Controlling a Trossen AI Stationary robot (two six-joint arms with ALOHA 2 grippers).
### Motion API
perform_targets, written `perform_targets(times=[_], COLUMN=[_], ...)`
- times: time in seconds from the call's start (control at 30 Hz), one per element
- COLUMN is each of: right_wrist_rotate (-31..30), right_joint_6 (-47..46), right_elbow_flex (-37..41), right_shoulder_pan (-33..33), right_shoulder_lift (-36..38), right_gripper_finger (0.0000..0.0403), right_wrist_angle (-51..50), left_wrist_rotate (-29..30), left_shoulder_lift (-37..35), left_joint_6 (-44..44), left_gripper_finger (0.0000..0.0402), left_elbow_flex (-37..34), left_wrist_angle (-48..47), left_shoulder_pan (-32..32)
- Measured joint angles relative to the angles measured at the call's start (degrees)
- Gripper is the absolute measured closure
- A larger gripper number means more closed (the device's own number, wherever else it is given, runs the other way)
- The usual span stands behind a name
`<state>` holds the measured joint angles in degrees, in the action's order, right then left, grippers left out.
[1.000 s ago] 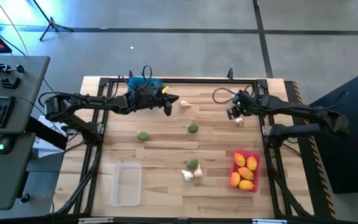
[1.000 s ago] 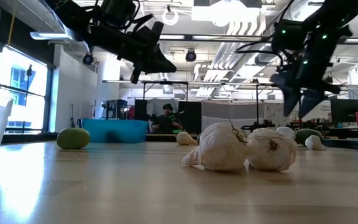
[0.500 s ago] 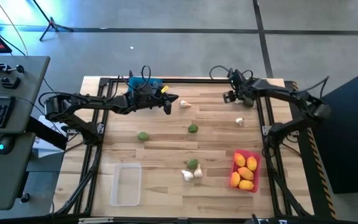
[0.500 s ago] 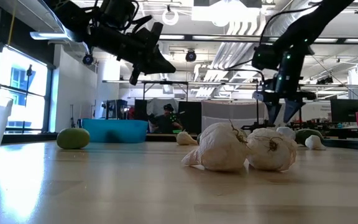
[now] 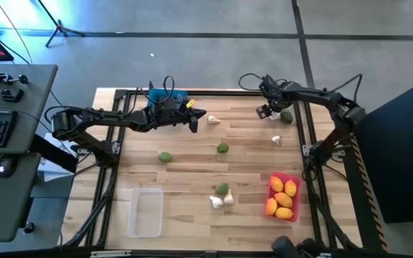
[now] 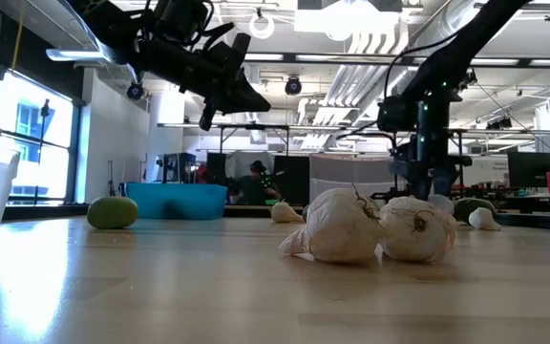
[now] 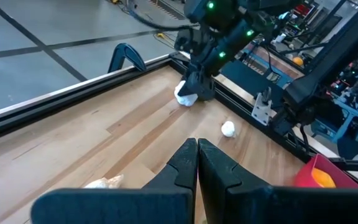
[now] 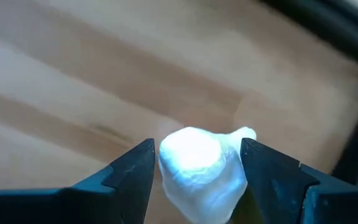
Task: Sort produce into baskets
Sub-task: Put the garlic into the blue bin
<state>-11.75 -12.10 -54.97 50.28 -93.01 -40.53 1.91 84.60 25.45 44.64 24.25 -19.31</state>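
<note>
Wood-plank table (image 5: 192,161), open workshop behind, person far back in low view. Garlic bulbs (image 6: 370,227) and green fruits scattered mid-table, mangoes in red basket (image 5: 272,185). Left end effector (image 5: 193,123) clenched, empty, hovering by blue basket (image 5: 174,94). Right end effector (image 8: 194,163) at far right edge, fingers spread around garlic bulb (image 8: 197,158).

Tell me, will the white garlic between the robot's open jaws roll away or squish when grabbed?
Probably not far: the garlic bulb looks lumpy with a pointed tip, so it would likely wobble rather than roll. Its papery skin may flake or slip. It fits between the jaws, so probably light.
</note>
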Motion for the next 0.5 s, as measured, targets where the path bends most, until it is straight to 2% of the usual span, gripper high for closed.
perform_targets(times=[0.27,0.5], right_wrist_rotate=[1.1,6.6], right_joint_6=[2.1,1.8], right_elbow_flex=[0.0,-1.3], right_shoulder_pan=[0.0,0.0], right_shoulder_lift=[-1.9,-1.9], right_gripper_finger=[0.0185,0.0259], right_wrist_angle=[-1.6,-5.7], left_wrist_rotate=[0.0,0.0], left_shoulder_lift=[0.0,0.0], left_joint_6=[0.0,-0.1], left_gripper_finger=[0.0401,0.0401], left_elbow_flex=[0.0,0.0], left_wrist_angle=[0.0,-0.5], left_shoulder_pan=[0.0,-0.2])
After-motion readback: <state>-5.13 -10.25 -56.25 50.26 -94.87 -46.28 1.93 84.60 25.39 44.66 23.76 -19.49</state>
